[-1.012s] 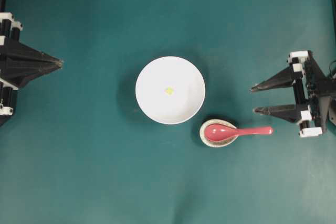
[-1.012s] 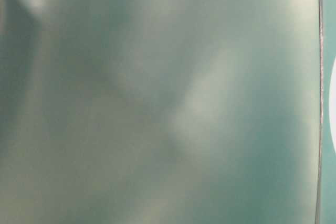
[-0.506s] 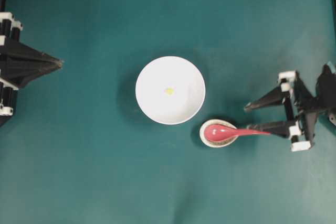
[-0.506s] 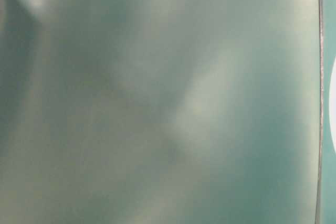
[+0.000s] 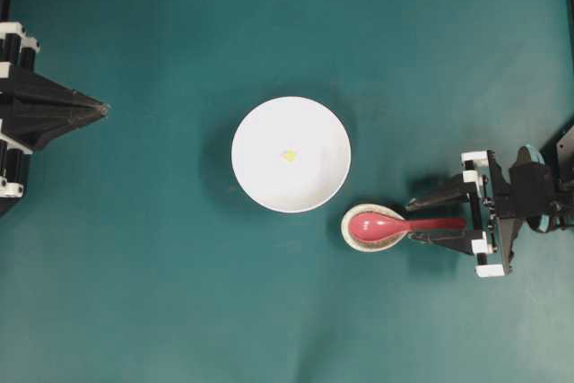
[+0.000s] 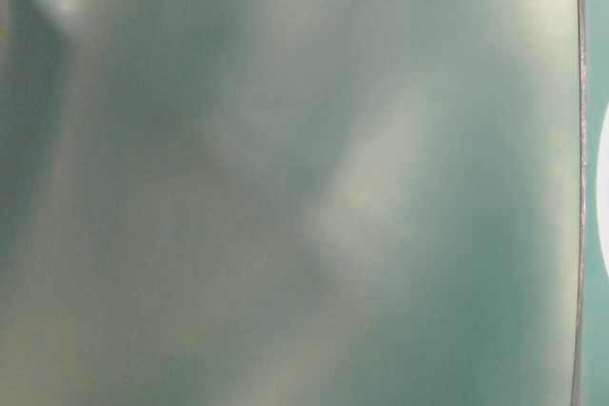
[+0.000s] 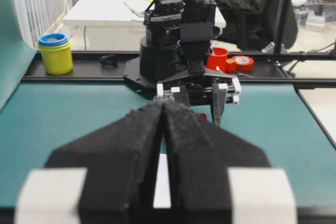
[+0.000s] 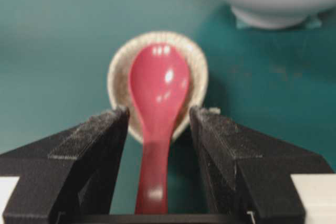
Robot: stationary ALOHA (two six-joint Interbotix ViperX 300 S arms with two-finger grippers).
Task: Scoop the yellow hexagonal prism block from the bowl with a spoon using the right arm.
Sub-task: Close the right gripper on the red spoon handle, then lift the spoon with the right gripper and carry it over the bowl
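I have the right arm's black two-fingered gripper spread wide around the short straight handle of the glossy pink-red ceramic soup spoon, one finger on each side and neither pad touching it as far as the wrist view shows. The spoon's deep oval scoop rests in the small speckled off-white oval spoon rest, and its handle points out toward the right arm in the overhead view. The step in hand is the grasp on the handle. To do it well, I would keep the handle centred between the fingers, check that the tips sit low enough to take the handle on their padded faces and not on its top edge, then close slowly and evenly; glazed ceramic is likely to slip or twist if one pad arrives first. I judge a grip partway along the handle, clear of the spoon rest's rim, safest, so the rest is not dragged along on the lift. The tiny bright yellow hexagonal prism block lies near the middle of the large round white bowl, just beside the spoon rest on the teal table cover. The left arm's gripper is parked at the left edge with its fingers pressed together, holding nothing. The table-level view is a blur and gives me no help
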